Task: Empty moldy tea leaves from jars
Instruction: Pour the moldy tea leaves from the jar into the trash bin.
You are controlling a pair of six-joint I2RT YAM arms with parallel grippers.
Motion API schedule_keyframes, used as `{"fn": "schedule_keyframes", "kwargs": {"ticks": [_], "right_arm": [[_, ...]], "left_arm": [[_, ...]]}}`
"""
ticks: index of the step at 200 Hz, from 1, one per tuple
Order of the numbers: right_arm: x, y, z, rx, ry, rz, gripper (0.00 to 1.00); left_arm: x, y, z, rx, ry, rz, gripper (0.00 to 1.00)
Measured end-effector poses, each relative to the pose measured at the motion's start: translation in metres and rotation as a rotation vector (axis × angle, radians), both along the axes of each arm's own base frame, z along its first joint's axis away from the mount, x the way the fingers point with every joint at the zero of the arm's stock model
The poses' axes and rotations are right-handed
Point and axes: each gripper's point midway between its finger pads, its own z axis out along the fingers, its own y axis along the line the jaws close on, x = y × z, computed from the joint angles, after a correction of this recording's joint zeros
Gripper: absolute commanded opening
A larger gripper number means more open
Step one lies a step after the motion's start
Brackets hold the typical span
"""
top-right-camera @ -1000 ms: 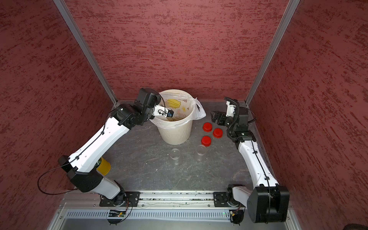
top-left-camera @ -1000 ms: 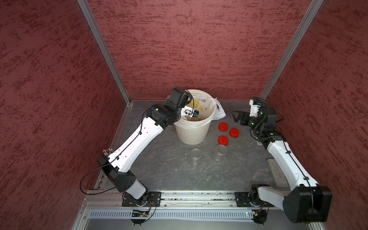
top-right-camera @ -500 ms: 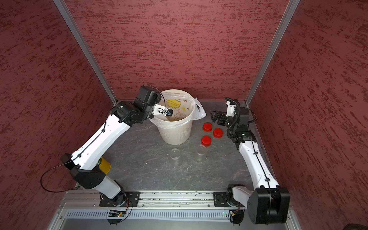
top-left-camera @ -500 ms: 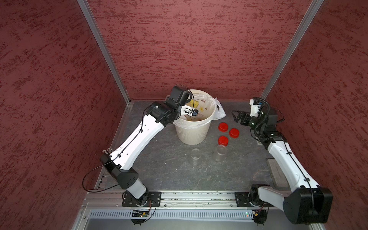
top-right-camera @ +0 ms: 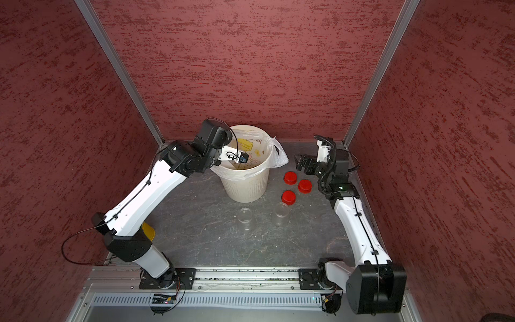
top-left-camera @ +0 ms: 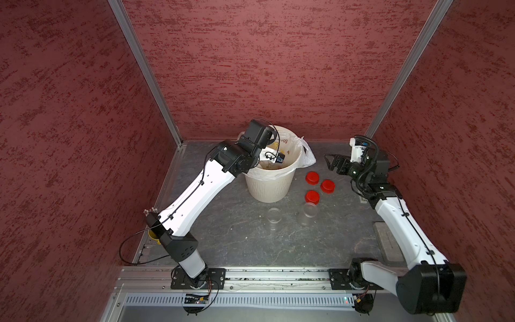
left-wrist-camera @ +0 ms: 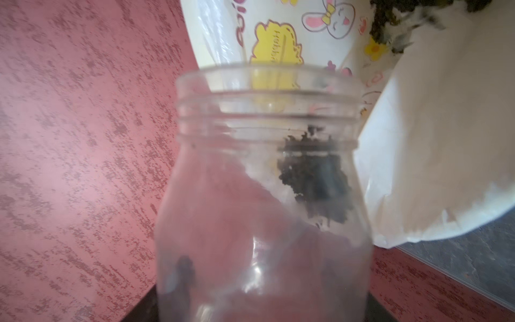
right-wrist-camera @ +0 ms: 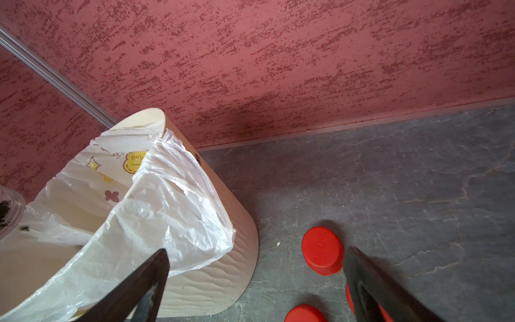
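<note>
We've got the bin (top-left-camera: 269, 185) at the back of the bench (top-left-camera: 237, 231). Our left tool (top-left-camera: 269, 165) is clenched round a jar (left-wrist-camera: 264, 200) over it, long axis tipped mouth-first toward the liner. The right tool (top-left-camera: 328, 163) hangs released beside the caps (top-left-camera: 312, 177). A clump of tea leaves (left-wrist-camera: 315, 181) clings just inside the neck.

Two jars (top-left-camera: 274, 216) before bin (top-left-camera: 269, 189); three caps (top-left-camera: 312, 177) right of it; third jar (left-wrist-camera: 262, 209) above.
</note>
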Motion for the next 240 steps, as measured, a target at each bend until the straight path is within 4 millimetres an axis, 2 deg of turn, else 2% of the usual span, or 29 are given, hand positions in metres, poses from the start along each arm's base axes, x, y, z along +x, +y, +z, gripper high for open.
{"fn": "schedule_keyframes", "kwargs": {"ticks": [14, 47, 57, 88, 135, 171, 214, 240], "right_arm": [[0.000, 0.000, 0.004, 0.000, -0.010, 0.000, 0.99], [-0.001, 0.000, 0.005, 0.000, -0.012, 0.001, 0.99], [-0.001, 0.000, 0.004, 0.001, -0.011, 0.001, 0.99], [-0.001, 0.002, 0.007, 0.006, -0.014, 0.008, 0.99], [-0.002, 0.004, 0.007, 0.010, -0.013, 0.013, 0.99], [-0.002, 0.006, 0.007, 0.015, -0.012, 0.021, 0.99], [-0.003, 0.008, 0.007, 0.019, -0.010, 0.027, 0.99], [-0.003, 0.008, 0.008, 0.020, -0.010, 0.031, 0.99]], "left_arm": [[-0.001, -0.001, -0.003, -0.005, 0.007, 0.001, 0.66], [0.001, 0.013, -0.024, 0.034, 0.070, 0.043, 0.66], [0.001, 0.012, -0.023, 0.038, 0.073, 0.041, 0.66], [-0.004, 0.003, -0.002, -0.004, 0.031, 0.015, 0.66], [-0.001, 0.020, -0.022, 0.034, 0.081, 0.057, 0.67], [-0.005, 0.013, -0.010, 0.009, 0.056, 0.037, 0.67], [0.000, 0.019, -0.024, 0.026, 0.090, 0.066, 0.67], [0.002, 0.012, -0.008, -0.001, 0.061, 0.056, 0.67]]}}
